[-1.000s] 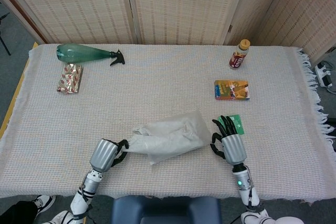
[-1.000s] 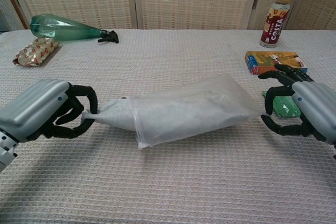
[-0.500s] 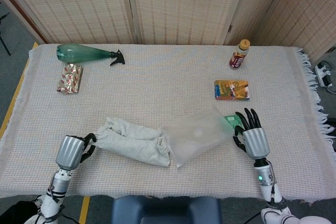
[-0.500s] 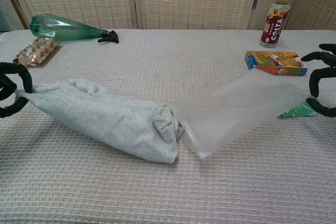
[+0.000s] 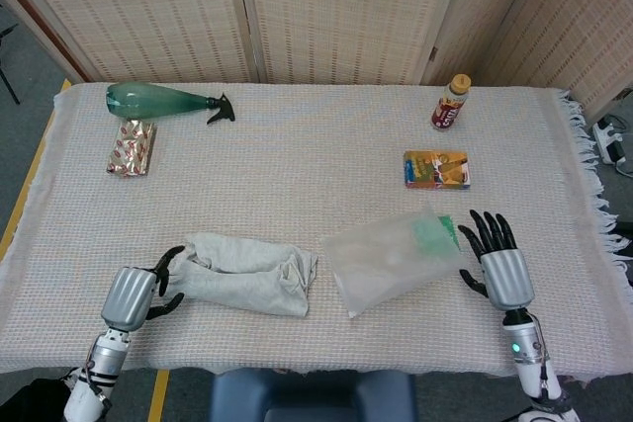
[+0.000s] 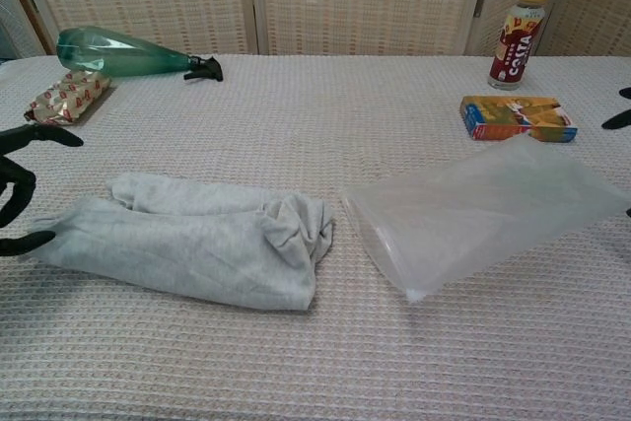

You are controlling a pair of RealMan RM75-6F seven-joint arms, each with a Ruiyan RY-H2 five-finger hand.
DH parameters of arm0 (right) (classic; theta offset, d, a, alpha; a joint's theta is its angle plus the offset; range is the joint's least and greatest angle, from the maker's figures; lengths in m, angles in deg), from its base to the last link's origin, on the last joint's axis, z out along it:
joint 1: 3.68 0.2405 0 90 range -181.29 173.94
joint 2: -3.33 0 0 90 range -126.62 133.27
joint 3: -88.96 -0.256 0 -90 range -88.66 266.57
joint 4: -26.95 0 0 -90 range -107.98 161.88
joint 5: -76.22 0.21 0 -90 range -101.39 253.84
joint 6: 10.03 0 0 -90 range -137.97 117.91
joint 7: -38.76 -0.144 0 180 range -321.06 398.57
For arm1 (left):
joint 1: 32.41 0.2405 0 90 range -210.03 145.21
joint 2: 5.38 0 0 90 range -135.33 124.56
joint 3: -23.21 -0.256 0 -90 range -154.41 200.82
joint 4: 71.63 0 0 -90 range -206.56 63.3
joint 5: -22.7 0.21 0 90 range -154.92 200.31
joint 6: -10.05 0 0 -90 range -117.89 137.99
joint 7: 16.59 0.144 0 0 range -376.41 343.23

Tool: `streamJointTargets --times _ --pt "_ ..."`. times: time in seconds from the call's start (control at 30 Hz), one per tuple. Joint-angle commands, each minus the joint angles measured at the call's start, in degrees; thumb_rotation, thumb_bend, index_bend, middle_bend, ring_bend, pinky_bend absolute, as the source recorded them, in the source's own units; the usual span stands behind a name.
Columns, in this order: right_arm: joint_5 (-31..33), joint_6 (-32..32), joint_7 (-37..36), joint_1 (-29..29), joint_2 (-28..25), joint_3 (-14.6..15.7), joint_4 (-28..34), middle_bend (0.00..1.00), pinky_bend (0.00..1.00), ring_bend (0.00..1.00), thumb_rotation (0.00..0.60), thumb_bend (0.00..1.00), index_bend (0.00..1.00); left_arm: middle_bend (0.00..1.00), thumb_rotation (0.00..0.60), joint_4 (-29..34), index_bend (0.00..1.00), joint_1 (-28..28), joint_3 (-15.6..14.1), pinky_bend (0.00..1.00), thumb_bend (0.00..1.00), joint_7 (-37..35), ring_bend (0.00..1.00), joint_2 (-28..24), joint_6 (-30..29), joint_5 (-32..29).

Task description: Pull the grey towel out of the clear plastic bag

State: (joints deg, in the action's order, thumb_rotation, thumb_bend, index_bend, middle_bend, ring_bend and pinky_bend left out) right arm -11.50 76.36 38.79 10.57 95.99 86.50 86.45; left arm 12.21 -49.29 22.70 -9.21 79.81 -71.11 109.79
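The grey towel (image 5: 249,270) (image 6: 202,244) lies crumpled on the table at front left, fully outside the bag. To its right, a small gap away, the clear plastic bag (image 5: 394,258) (image 6: 485,216) lies flat and empty. My left hand (image 5: 135,293) (image 6: 18,187) is at the towel's left end with its fingers spread apart and nothing gripped. My right hand (image 5: 501,266) is just right of the bag, palm down and fingers spread, holding nothing. The chest view shows only its fingertips (image 6: 621,120) at the right edge.
A green spray bottle (image 5: 163,101) and a foil snack packet (image 5: 132,147) lie at the back left. A coffee bottle (image 5: 451,102) stands at the back right, with an orange box (image 5: 436,169) in front of it. A green packet (image 5: 433,234) lies partly under the bag.
The towel came fully out of the bag as my hands moved apart. Both hands have since let go, and towel and bag have settled flat on the table.
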Motion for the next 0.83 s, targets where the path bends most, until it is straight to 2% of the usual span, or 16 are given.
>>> streamJointTargets --times 0.03,0.07,0.13,0.2,0.33,0.5,0.63,0.73,0.83 --pt "3.1 -3.0 10.5 -3.8 -17.7 2.5 22.6 0.00 0.00 0.00 0.600 0.04 0.00 0.13 0.532 19.0 0.00 0.5 -1.8 0.37 0.13 8.6 0.25 -14.8 9.0 -10.4" --pt "3.9 -3.3 12.0 -4.5 -21.1 3.0 27.0 0.00 0.00 0.00 0.600 0.04 0.00 0.09 0.532 22.1 0.00 0.8 -2.3 0.31 0.12 8.8 0.21 -17.7 9.7 -12.0" --pt "4.6 -3.2 13.6 -5.6 -25.8 3.6 32.9 0.00 0.00 0.00 0.600 0.04 0.00 0.07 0.525 25.7 0.00 1.7 -3.3 0.27 0.12 8.5 0.16 -22.0 10.0 -13.4" --pt "4.9 -2.0 14.5 -6.9 -29.0 3.9 36.7 0.00 0.00 0.00 0.600 0.04 0.00 0.06 0.522 27.5 0.00 3.1 -4.5 0.25 0.12 7.7 0.14 -25.1 9.2 -13.6" --pt "5.5 0.5 17.0 -8.9 -31.3 3.9 39.7 0.00 0.00 0.00 0.600 0.04 0.00 0.09 0.523 27.6 0.02 6.6 -5.6 0.22 0.13 6.0 0.13 -27.7 5.1 -13.4" --pt "5.8 1.9 17.1 -10.5 -30.5 3.6 38.3 0.00 0.00 0.00 0.600 0.04 0.00 0.11 0.523 19.6 0.05 12.6 -3.2 0.21 0.14 2.7 0.12 -23.2 -8.0 -9.1" --pt "6.5 0.3 15.7 -10.1 -30.6 2.9 37.4 0.00 0.00 0.00 0.600 0.04 0.00 0.12 0.525 14.4 0.08 14.5 -0.7 0.20 0.15 0.3 0.11 -20.6 -15.7 -3.8" --pt "6.9 -0.5 14.7 -10.1 -31.0 2.5 37.5 0.00 0.00 0.00 0.600 0.04 0.00 0.13 0.528 12.1 0.08 15.5 -0.1 0.20 0.15 0.0 0.11 -19.6 -17.7 -2.5" --pt "6.7 -0.4 14.0 -10.3 -31.3 2.3 37.7 0.00 0.00 0.00 0.600 0.04 0.00 0.13 0.529 11.9 0.08 15.8 0.1 0.20 0.15 0.1 0.10 -19.9 -16.9 -3.2"
